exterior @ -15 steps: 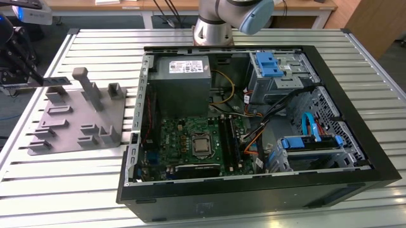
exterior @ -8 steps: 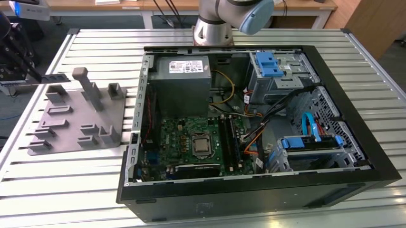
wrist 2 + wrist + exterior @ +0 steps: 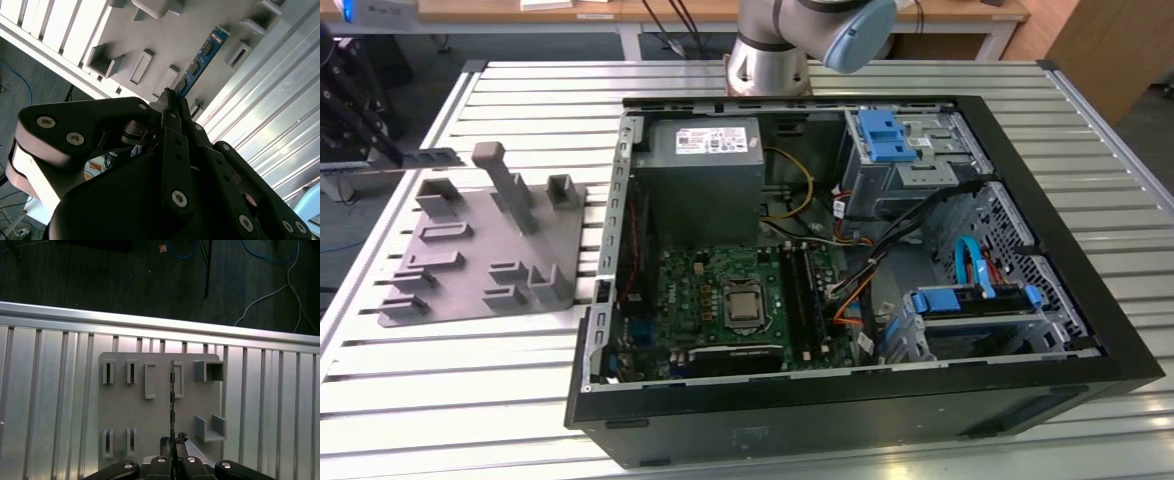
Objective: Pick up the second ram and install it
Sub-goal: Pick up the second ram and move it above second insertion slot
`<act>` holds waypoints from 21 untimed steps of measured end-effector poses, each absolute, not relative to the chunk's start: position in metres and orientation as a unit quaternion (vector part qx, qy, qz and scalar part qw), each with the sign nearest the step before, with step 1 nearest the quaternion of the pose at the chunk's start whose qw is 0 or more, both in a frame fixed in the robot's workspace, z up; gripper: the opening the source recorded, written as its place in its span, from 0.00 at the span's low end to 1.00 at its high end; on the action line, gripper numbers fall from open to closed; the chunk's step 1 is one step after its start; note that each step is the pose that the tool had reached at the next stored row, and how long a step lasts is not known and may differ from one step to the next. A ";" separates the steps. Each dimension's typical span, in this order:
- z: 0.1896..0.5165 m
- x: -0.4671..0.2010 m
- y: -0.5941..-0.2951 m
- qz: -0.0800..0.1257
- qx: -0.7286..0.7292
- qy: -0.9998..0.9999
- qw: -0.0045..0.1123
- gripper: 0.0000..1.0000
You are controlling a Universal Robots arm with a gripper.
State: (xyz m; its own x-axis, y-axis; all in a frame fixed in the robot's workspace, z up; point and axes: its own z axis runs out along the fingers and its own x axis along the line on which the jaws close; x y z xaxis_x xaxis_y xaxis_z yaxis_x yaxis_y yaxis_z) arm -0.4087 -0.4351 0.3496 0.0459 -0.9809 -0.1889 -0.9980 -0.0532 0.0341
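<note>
Tool (image 3: pixel 172 102) grips the middle of the second ram (image 3: pixel 202 57), so the strip sticks out straight over the grey tray (image 3: pixel 150 415).

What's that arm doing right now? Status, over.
Arm's gripper shut on the second ram. Held above the grey tray. Open computer case beside tray.

A slatted metal table (image 3: pixel 427 400) stood on a dark floor (image 3: pixel 100 275). Loose cables (image 3: pixel 272 260) trailed there. A wooden desk (image 3: pixel 680 10) sat beyond.
</note>
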 end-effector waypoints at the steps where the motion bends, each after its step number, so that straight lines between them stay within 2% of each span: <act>1: 0.351 -0.409 -0.435 0.081 -0.721 0.686 0.053 0.14; 21: 0.371 -0.409 -0.435 0.086 -0.721 0.685 0.058 0.14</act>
